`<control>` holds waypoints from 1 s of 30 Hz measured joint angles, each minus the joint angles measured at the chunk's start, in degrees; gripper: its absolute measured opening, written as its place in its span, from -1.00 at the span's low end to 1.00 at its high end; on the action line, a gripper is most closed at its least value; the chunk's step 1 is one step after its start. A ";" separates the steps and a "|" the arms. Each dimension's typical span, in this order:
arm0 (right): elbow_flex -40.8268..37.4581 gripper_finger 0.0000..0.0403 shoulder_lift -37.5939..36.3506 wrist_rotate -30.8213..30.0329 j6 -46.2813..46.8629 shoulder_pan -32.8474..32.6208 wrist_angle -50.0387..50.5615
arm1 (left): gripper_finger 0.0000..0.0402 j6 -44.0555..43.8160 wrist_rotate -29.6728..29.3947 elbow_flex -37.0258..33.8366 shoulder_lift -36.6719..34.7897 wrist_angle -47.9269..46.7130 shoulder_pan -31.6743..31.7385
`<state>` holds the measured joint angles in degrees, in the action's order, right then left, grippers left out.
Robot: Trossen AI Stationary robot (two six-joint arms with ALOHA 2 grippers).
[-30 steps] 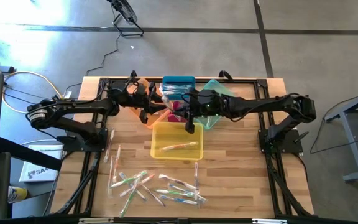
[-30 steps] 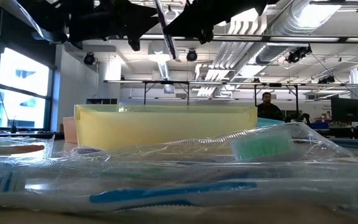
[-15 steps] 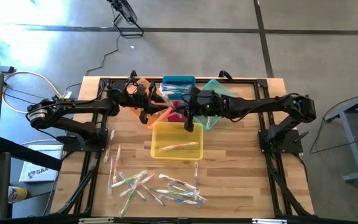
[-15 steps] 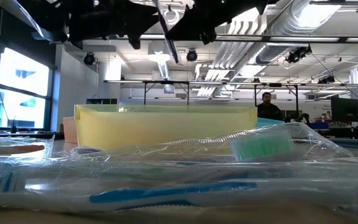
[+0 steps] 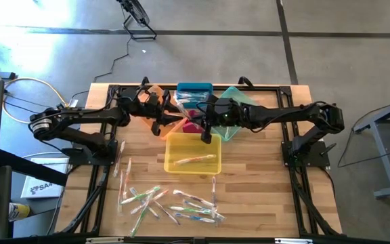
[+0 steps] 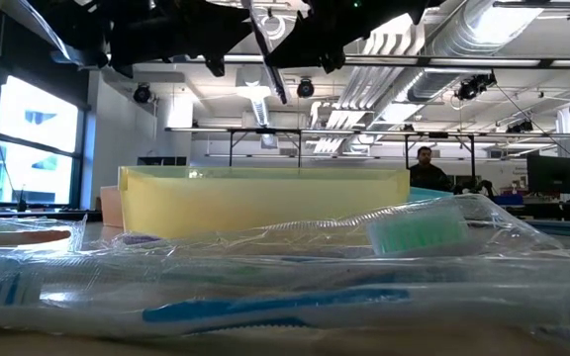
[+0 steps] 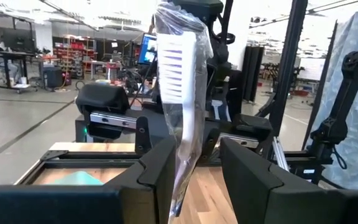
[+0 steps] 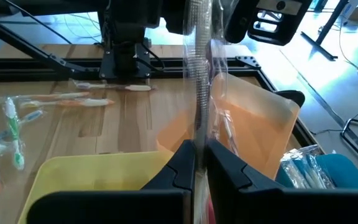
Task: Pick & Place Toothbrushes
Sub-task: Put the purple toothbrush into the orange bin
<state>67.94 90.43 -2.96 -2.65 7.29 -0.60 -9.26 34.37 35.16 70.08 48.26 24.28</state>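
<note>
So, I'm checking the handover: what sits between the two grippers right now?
A wrapped toothbrush. In the right wrist view the right gripper is shut on its wrapper; in the left wrist view it hangs between the left gripper fingers.

Overall light: bright, even indoor light is filling every view.
Source: daylight is glaring in through the windows (image 6: 28, 138) and the ceiling fixtures (image 6: 255, 91) are shining overhead.
Glare: a pale bluish patch is washing out the floor (image 5: 32, 47) on the left arm's side.
Backlight: both arms are showing as dark silhouettes in the low view.
Blur: the wrapped toothbrushes (image 6: 265, 287) nearest the low camera are smearing out of focus.
Wrapper: the held toothbrush (image 7: 182, 93) between the left gripper (image 7: 194, 180) fingers is glinting, and the room beyond is looking overexposed.
</note>
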 joint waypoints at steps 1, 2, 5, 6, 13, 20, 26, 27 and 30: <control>0.00 -0.94 0.00 0.00 0.01 0.00 0.01 | -0.38 0.00 -0.04 0.21 0.23 -0.05 -0.26; 0.00 -0.94 0.00 0.04 0.01 0.00 0.05 | -0.38 -0.01 -0.23 0.37 0.28 -0.39 -0.42; 0.00 -0.94 0.00 0.17 0.01 -0.02 -0.06 | -0.38 -0.01 -0.40 1.45 0.28 -0.48 -0.97; 0.00 -0.94 0.00 0.19 0.01 -0.02 -0.12 | -0.38 0.11 -0.44 1.75 0.28 -0.69 -1.28; 0.00 -0.94 0.00 0.00 0.01 0.00 -0.02 | -0.46 1.51 -1.23 2.56 0.28 -2.99 -1.43; -0.02 -0.94 0.00 0.25 0.06 -0.07 0.17 | -0.92 1.57 -2.16 2.56 0.28 -4.12 -1.41; -0.02 -0.88 0.00 0.52 0.01 -0.07 0.34 | -0.90 1.57 -2.19 2.56 0.28 -4.24 -1.43; -0.02 -0.83 0.00 0.46 0.03 -0.07 0.33 | -0.90 1.57 -2.19 2.56 0.28 -4.24 -1.43; -0.02 -0.62 0.00 -0.13 0.36 -0.35 0.33 | -0.96 1.51 -2.12 2.56 0.31 -4.27 -1.43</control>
<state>67.92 90.43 -3.09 -2.28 6.94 -0.27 -7.75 32.25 37.71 70.39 43.99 22.85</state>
